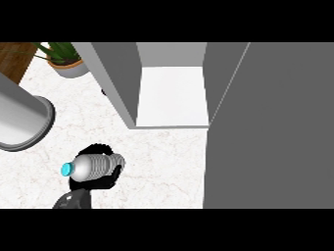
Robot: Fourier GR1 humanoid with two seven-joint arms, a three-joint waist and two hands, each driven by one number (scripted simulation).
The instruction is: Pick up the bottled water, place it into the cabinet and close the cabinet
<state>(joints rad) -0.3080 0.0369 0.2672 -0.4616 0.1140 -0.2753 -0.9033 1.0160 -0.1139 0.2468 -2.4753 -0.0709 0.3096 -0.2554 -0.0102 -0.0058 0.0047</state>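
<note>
The bottled water [91,167] has a ribbed silvery body and a cyan cap that points left. My left hand [104,179] is shut on it, black fingers curled over its top and right side, low at the left over the marble counter [162,166]. The cabinet [116,78] stands up and to the right of the bottle. It is open, and its pale inner floor [173,95] shows. Its grey door [285,132] is swung out and fills the right side. My right hand shows nowhere.
A tall grey-white cylinder [14,115] stands at the left edge, close to the bottle. A potted green plant [66,61] sits at the back left by a wooden strip [7,56]. Bare marble lies between the bottle and the cabinet mouth.
</note>
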